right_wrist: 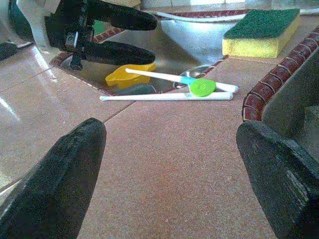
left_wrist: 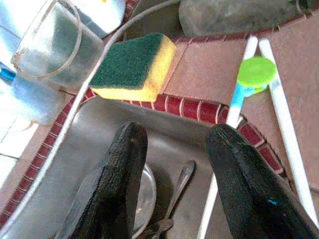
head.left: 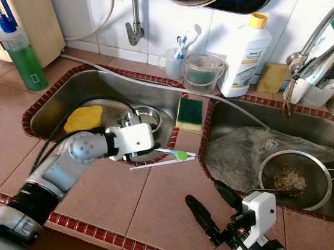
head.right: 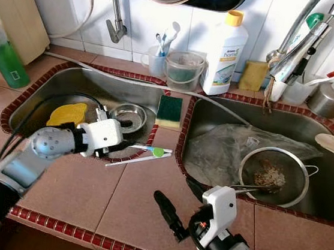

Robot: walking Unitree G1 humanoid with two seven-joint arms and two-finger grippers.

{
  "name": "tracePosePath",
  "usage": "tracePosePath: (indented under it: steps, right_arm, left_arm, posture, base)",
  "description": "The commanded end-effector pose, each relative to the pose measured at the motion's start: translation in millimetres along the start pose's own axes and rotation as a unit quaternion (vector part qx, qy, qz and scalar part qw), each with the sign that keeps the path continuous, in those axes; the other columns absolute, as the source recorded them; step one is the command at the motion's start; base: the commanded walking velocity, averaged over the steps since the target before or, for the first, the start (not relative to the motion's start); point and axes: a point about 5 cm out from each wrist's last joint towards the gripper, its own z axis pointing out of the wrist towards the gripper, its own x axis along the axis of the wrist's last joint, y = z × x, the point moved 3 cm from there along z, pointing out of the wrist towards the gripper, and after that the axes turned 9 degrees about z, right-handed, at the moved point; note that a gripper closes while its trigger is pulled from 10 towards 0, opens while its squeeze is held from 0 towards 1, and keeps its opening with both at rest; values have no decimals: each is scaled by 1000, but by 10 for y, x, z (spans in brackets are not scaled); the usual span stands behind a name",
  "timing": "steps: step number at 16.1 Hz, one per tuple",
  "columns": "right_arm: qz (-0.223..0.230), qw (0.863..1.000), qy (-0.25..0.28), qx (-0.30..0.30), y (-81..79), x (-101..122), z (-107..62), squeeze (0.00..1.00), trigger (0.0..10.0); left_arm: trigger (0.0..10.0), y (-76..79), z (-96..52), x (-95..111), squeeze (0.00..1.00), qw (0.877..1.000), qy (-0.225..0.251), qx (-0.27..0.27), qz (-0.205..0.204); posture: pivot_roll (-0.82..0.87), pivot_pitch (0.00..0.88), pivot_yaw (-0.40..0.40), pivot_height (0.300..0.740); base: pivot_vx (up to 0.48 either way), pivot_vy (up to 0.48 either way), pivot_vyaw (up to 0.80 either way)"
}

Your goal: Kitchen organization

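Two white sticks, one tipped with a green disc (head.left: 180, 155), lie across the front right rim of the left sink (head.left: 67, 98). My left gripper (left_wrist: 177, 139) hovers open just inside that rim, beside the sticks and above a steel bowl (head.left: 150, 116) and a spoon (left_wrist: 180, 181). A yellow-green sponge (head.left: 189, 114) sits on the divider between the sinks. My right gripper (head.left: 204, 192) is wide open low over the counter tiles, pointing toward the sticks, with nothing between its fingers. A yellow cloth-like item (head.left: 84, 118) lies in the left sink.
The right sink holds a metal strainer (head.left: 296, 179) with scraps and a crumpled plastic bag (head.left: 252, 148). Along the back wall stand a white detergent bottle (head.left: 245, 55), a plastic cup (head.left: 203, 73), a toothbrush cup (head.left: 175, 62) and a green soap bottle (head.left: 25, 57). A hose (head.left: 159, 83) crosses the sinks.
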Motion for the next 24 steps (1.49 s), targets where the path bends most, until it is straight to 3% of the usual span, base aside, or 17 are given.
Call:
tracePosePath:
  steps: [1, 7, 14, 24]
  right_arm:
    - [-4, 1000, 3, 8, -27, 29, 8, 0, 10000]
    - [-8, 1000, 5, 6, -1, 47, 13, 0, 10000]
    - [-13, 1000, 8, 3, 24, 78, 15, 0, 10000]
    - [-15, 1000, 15, -3, 29, 93, 26, 0, 10000]
  left_arm:
    - [10000, 31, -3, -36, 0, 999, -10, -21, 34]
    - [10000, 103, -4, -105, 0, 993, -14, -56, 108]
    - [10000, 152, 58, -146, 0, 987, -19, -66, 145]
    - [10000, 159, 173, -93, 0, 986, -11, -67, 155]
  posture:
    - [-185, 115, 65, 740]
    - [-186, 119, 64, 740]
    - [-194, 120, 65, 740]
    - [-196, 124, 77, 740]
  base:
    - [0, 0, 0]
    - [0, 0, 0]
    - [0, 0, 0]
    - [0, 0, 0]
